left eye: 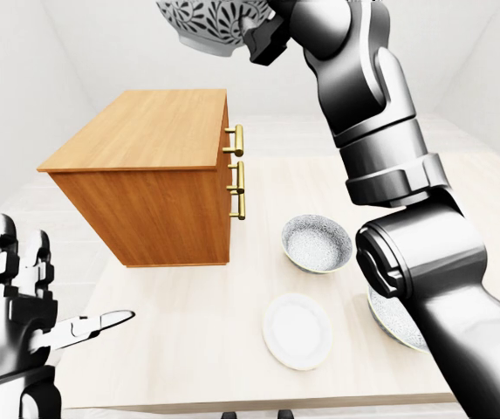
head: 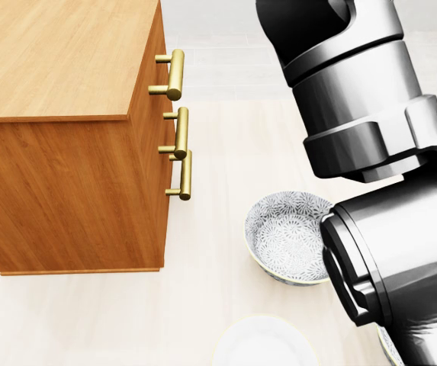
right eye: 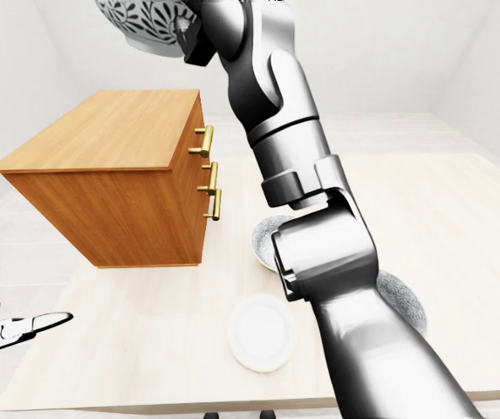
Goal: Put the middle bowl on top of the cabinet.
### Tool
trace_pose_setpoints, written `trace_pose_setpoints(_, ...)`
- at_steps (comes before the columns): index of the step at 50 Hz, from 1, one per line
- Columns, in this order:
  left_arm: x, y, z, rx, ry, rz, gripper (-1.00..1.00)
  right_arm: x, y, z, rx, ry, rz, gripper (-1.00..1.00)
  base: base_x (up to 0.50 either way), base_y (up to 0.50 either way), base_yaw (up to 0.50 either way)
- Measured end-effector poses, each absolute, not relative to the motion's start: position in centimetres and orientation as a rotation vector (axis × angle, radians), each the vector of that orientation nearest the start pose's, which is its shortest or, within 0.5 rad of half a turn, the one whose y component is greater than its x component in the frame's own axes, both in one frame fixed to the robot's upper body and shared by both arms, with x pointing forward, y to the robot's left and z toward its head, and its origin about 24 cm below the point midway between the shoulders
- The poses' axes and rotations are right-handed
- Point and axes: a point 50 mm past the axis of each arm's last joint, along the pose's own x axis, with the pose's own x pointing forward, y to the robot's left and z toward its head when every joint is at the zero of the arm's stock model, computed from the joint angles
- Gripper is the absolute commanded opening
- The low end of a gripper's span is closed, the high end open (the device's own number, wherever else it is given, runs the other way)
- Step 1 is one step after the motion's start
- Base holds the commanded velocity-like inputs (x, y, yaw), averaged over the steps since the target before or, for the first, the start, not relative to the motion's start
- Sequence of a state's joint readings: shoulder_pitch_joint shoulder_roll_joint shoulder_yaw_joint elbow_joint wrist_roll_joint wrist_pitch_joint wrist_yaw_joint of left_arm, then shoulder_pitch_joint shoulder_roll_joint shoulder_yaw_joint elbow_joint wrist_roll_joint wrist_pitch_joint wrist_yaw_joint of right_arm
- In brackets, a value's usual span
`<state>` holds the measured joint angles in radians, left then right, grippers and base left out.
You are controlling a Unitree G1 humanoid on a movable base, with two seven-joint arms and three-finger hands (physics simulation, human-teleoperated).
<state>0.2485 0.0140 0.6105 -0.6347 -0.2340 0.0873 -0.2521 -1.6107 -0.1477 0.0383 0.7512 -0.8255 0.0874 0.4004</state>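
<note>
left-eye view: a patterned bowl (left eye: 208, 21) is held high at the top edge, cut off by the frame, and is gripped at its right side by the right hand (left eye: 265, 37). the fingers are closed against the bowl's wall, though most of them are hidden. the bowl is seen in the air above the far right part of the wooden cabinet (left eye: 145, 140), well apart from its top. the right arm (left eye: 380, 140) is raised steeply from the near right corner up to the hand. the cabinet is set on the left of a pale wooden table (left eye: 171, 349), and three brass handles (left eye: 239, 140) are fixed on its right face. a second patterned bowl (left eye: 318, 244) is stood upright on the table to the right of the cabinet, and a white plate (left eye: 297, 330) is laid nearer, just apart from it. a third bowl (right eye: 404, 303) is partly hidden behind the arm at the right. the left hand (left eye: 14, 305) is held low at the near left, with its fingers (left eye: 101, 321) spread apart.
</note>
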Motion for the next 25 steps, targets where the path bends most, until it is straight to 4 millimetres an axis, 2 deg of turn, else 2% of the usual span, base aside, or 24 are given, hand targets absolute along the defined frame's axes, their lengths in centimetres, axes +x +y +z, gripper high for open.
trace_pose_setpoints(12, 14.5, 26.7, 14.8, 0.11, -0.392, 0.305, 1.0, 36.2, -0.4, 39.4, -1.153, -0.667, 0.251, -1.0, 0.0, 0.0, 0.0)
trace_pose_setpoints(25, 13.4, 26.7, 15.3, 0.13, -0.408, 0.302, 1.0, 35.8, 1.8, 38.5, -1.135, -0.689, 0.29, -1.0, 0.0, 0.0, 0.0)
